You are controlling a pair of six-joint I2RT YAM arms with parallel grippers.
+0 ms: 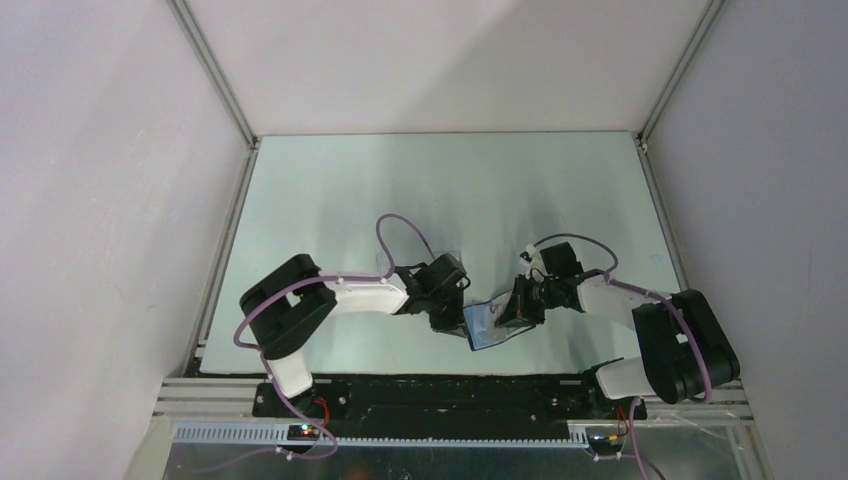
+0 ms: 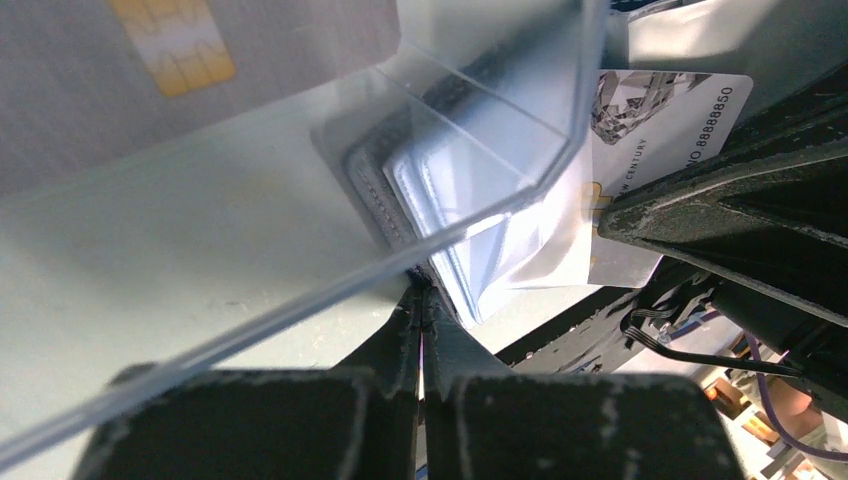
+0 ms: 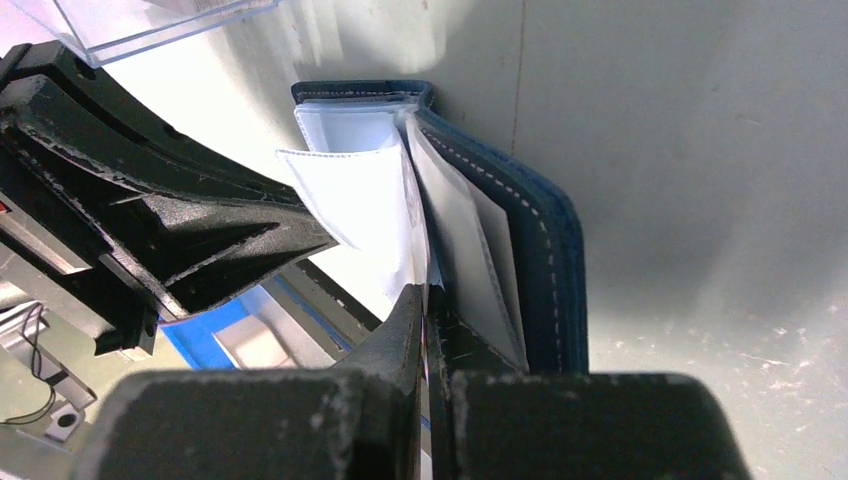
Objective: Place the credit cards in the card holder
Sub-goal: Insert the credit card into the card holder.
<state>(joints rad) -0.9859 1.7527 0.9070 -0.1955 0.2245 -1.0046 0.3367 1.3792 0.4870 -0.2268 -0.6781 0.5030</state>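
left gripper (image 1: 449, 322): jaws closed | right gripper (image 1: 508, 318): jaws closed | both reach inward, near each other

Lab robot cell: white panel walls (image 1: 100, 150), aluminium framing (image 1: 213, 75), pale tabletop (image 1: 450, 190).

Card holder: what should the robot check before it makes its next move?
1. Right pincer shut on an inner sleeve of the card holder: ok.
2. Left pincer shut on the edge of the card holder: ok.
3. Sleeves spread apart, leaving a gap to aim for: ok.
4. Printed card lined up with that gap: cannot tell.
5. Printed card beside the card holder fully tucked in: cannot tell.
6. The two pincers not bumping each other: cannot tell; they are very close.
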